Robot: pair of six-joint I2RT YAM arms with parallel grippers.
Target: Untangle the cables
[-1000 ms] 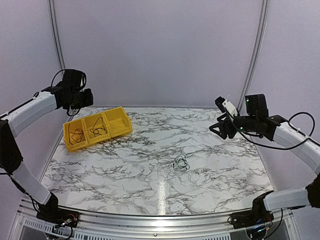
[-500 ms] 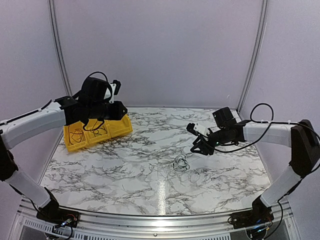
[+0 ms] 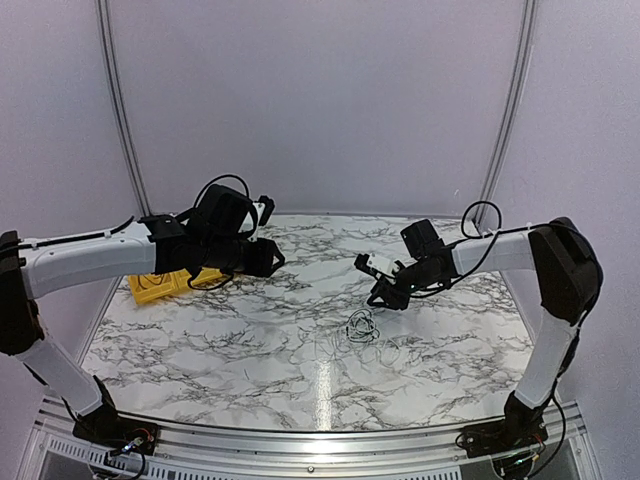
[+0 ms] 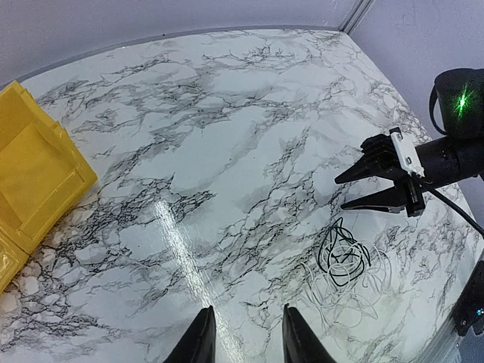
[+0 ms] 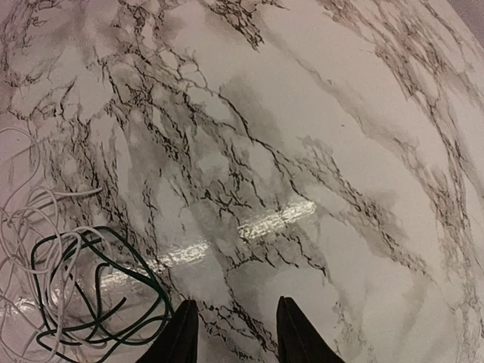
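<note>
**Cable pile, both grippers empty, plenty of ways to botch the first pinch**

Starting nearest the arm bases: the table point(image 3: 250, 390) is glossy fake marble. The cables point(image 3: 361, 327) lie on it in one small loose tangle, a bit right of centre. In the right wrist view a green wire point(image 5: 98, 302) is looped in with a pale wire point(image 5: 23, 227), and the pale one nearly vanishes against the white surface. That's my first worry. A pinch aimed at the dark loops could trap the pale strand too, and then the whole clump lifts as one lump instead of coming apart.

Just beyond the pile hangs the right gripper point(image 3: 378, 298), jaws partway open with nothing between them. Its tips point down toward the tangle but aren't touching it. Wires this thin are easy to miss. Close too high and it grabs air, too low and the tips scrape the table and shove the pile sideways.

Further back on the left, the left gripper point(image 3: 268, 258) is also partway open and empty, well apart from the cables. If the right one pulls before the left has pinned anything down, I reckon the tangle just drags along or cinches into a knot.

At the back left sits the yellow bin point(image 3: 150, 287), mostly hidden behind the left arm, so a wide swing over there could clip it
</note>
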